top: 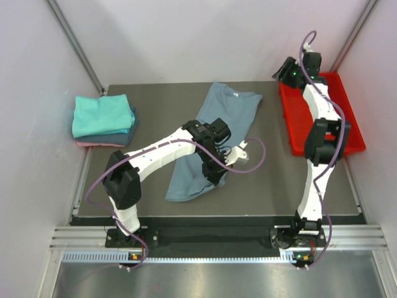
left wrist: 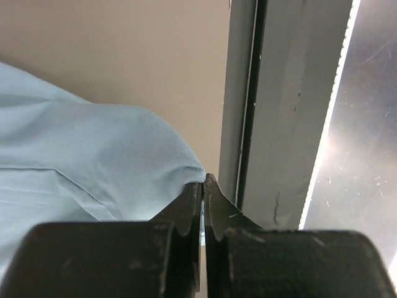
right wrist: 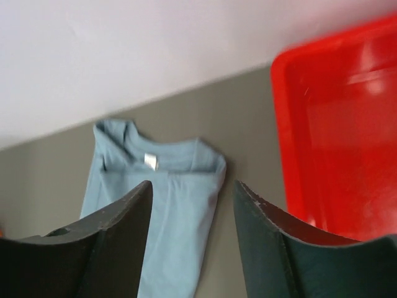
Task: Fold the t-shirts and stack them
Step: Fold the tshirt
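One grey-blue t-shirt point(top: 223, 118) lies on the surface point(top: 155, 112) between white walls point(top: 186, 37); left jaws pinch its cloth toward the near edge. Right jaws stand wide above the red tray point(top: 353, 133), far-right corner.

Red tray point(top: 291, 124) far right on dark table point(top: 161, 105); metal rail point(top: 217, 251) along near edge.

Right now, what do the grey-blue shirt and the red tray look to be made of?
Grey-blue shirt: soft matte cloth, probably cotton knit; it wrinkles and folds. Red tray: probably moulded plastic, glossy; highlights show on its smooth rounded walls.
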Robot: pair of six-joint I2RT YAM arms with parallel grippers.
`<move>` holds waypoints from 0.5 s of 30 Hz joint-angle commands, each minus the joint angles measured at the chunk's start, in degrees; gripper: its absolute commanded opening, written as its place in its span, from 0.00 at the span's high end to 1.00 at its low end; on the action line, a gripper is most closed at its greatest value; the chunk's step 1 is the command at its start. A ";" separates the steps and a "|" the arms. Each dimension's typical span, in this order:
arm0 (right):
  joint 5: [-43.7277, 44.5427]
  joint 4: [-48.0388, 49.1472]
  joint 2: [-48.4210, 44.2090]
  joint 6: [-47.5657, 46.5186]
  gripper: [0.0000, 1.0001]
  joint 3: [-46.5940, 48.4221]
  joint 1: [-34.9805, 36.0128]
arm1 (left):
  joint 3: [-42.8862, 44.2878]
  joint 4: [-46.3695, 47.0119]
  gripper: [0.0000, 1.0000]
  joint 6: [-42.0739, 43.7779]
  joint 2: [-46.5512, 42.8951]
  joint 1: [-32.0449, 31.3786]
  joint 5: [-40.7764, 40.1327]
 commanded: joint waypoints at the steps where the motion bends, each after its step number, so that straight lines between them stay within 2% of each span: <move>1: -5.21 -4.00 1.72 1.17 0.47 -4.31 2.54 | 3.13 0.33 1.00 1.01 0.40 -0.15 0.75; 10: -6.00 -4.09 4.27 2.05 0.49 -5.81 3.59 | 2.25 0.42 1.00 0.75 0.05 -0.15 -1.18; 15: -5.39 -4.09 9.00 1.44 0.50 -3.18 5.61 | 1.90 0.41 1.00 0.84 0.05 -0.15 -2.50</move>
